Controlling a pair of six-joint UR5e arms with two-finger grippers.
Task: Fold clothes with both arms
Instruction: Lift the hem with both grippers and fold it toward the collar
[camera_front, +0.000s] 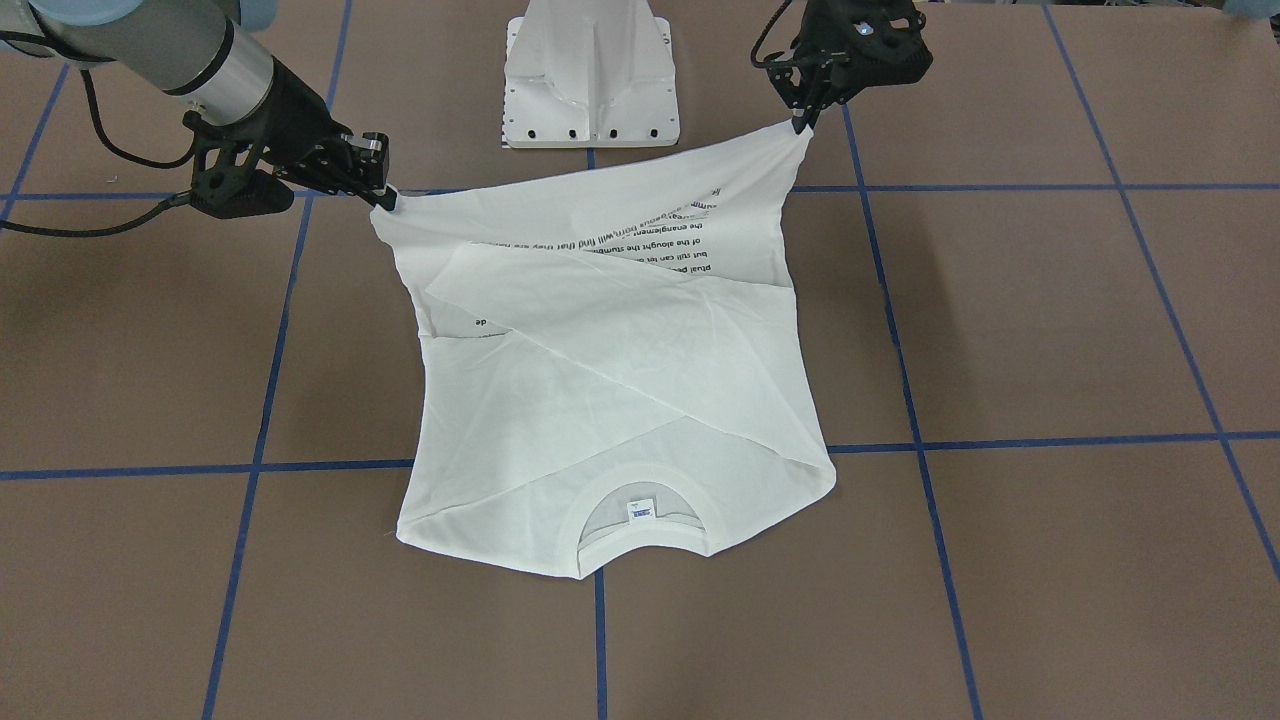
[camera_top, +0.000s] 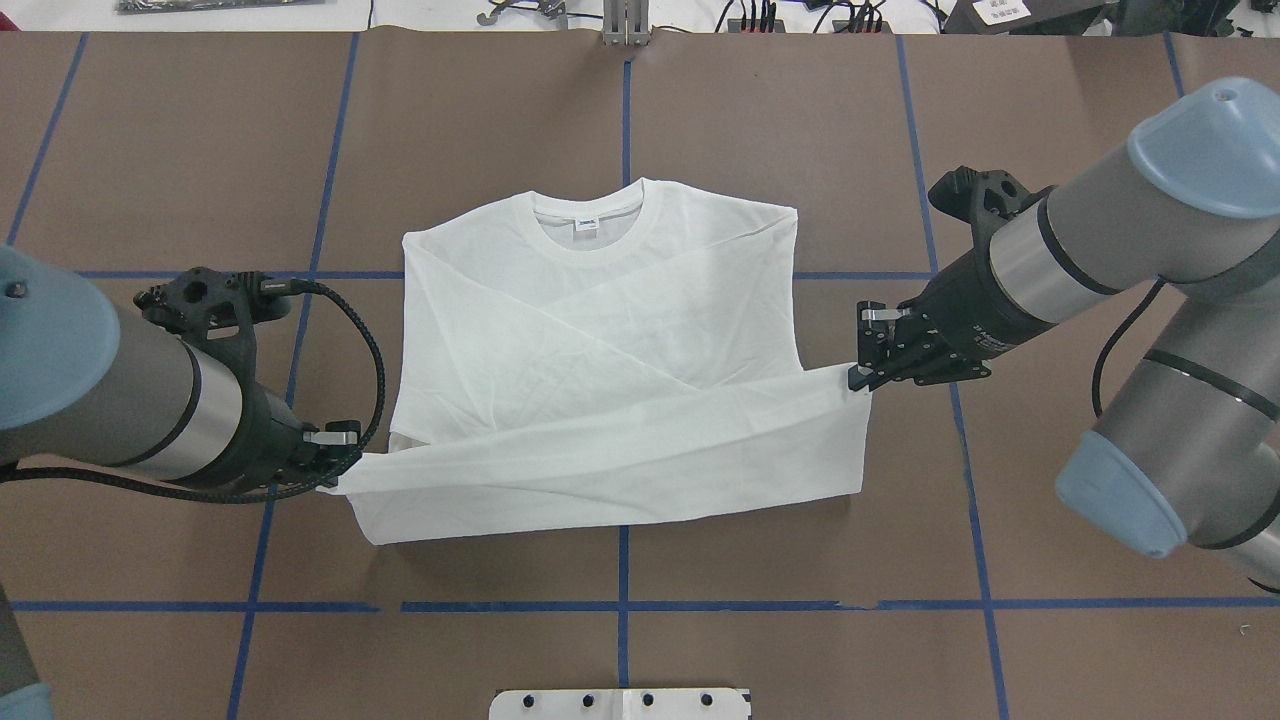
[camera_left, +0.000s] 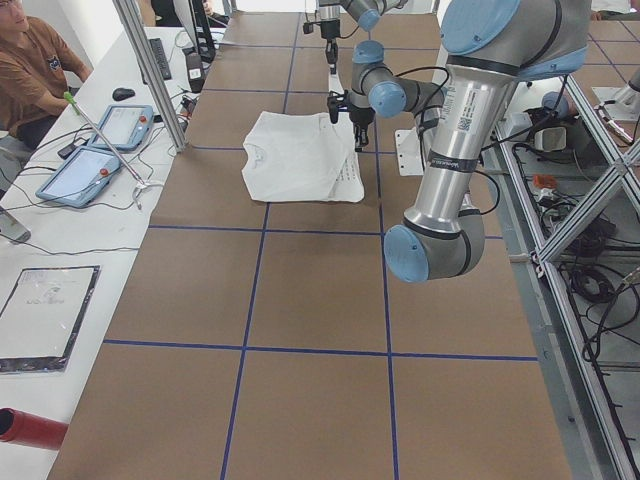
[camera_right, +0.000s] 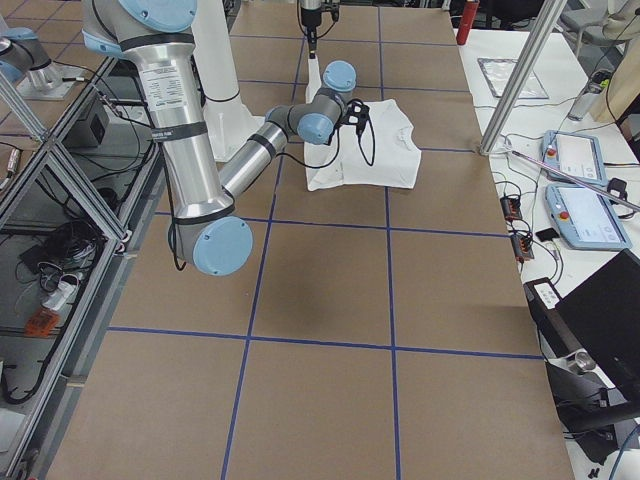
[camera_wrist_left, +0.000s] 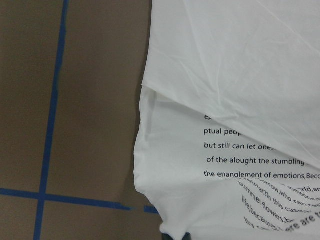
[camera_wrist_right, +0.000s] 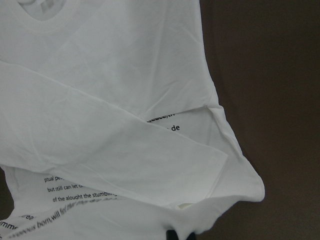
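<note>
The white shirt lies flat on the brown table, collar on the far side from the robot, with its sleeves crossed over the body. Its near hem is lifted and stretched between both arms. My left gripper is shut on one hem corner and my right gripper is shut on the other. Black printed text shows on the raised underside. Both wrist views are partly filled by shirt cloth.
The white pedestal base stands just behind the lifted hem. Blue tape lines grid the table. A seated person, tablets and a metal post are beside the table's operator side.
</note>
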